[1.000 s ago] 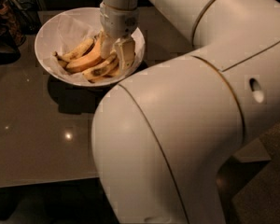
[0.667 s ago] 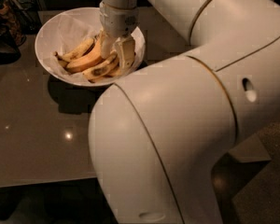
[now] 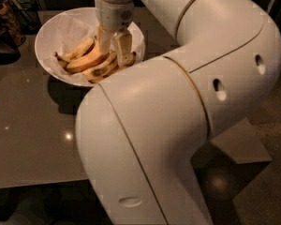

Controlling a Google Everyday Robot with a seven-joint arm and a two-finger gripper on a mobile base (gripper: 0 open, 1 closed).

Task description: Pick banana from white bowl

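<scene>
The white bowl (image 3: 51,32), lined with crinkled white paper, stands on the brown table at the upper left. Several yellow bananas (image 3: 86,61) with dark spots lie in it. My gripper (image 3: 113,45) hangs straight down from the white wrist into the bowl's right half, over the right ends of the bananas. Its two fingers (image 3: 124,45) stand apart, with a banana end showing in the gap below them. The bananas still rest in the bowl. My large white arm fills the middle and right of the view and hides the bowl's front right rim.
The brown table (image 3: 28,139) reaches to a front edge at the lower left. Dark objects (image 3: 4,27) stand at the far left next to the bowl. Floor and the table's right front corner show at the right.
The wrist and gripper have risen slightly over the bowl and the elbow has swung. The bananas and the bowl have not moved.
</scene>
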